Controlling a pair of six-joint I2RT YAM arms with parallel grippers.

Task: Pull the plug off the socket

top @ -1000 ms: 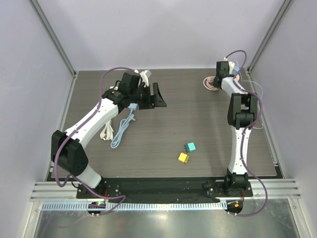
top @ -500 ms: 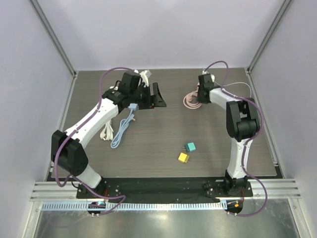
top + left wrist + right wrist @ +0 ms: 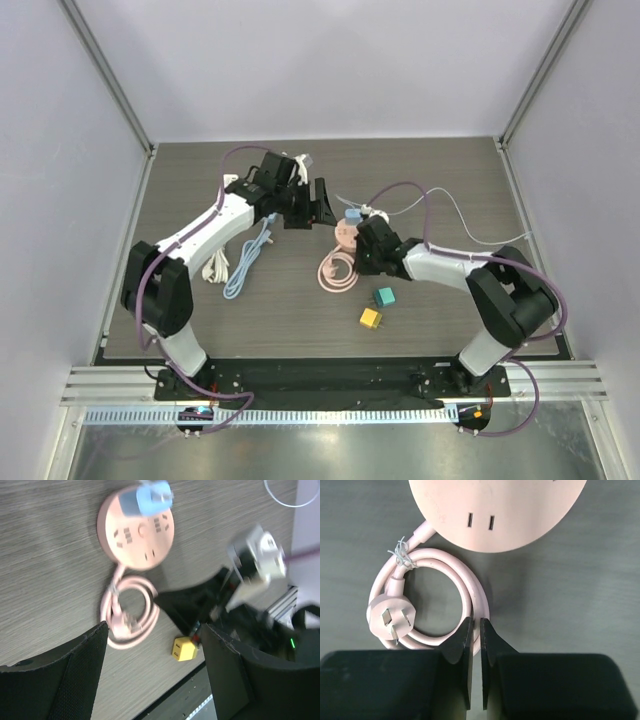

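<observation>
The round pink socket (image 3: 346, 237) lies flat mid-table, and a light-blue plug (image 3: 352, 215) is seated in its far edge. Its pink cord (image 3: 337, 273) lies coiled just in front of it. My right gripper (image 3: 353, 262) is shut on a strand of that cord (image 3: 470, 587), with the socket (image 3: 500, 510) just ahead of the fingertips and the cord's own pink plug (image 3: 387, 617) to the left. My left gripper (image 3: 320, 205) hangs open just left of the socket with nothing in it. The left wrist view looks down on the socket (image 3: 137, 535) and the blue plug (image 3: 150, 495).
A yellow cube adapter (image 3: 371, 318) and a teal one (image 3: 384, 297) lie in front of the socket. A blue cable (image 3: 245, 262) and a white cable (image 3: 215, 266) lie at the left. A thin white wire (image 3: 455, 212) trails from the plug to the right edge.
My right arm has swung from the far right corner to mid-table, dragging the socket, plug and cord along. The left gripper has turned slightly right, still open.
</observation>
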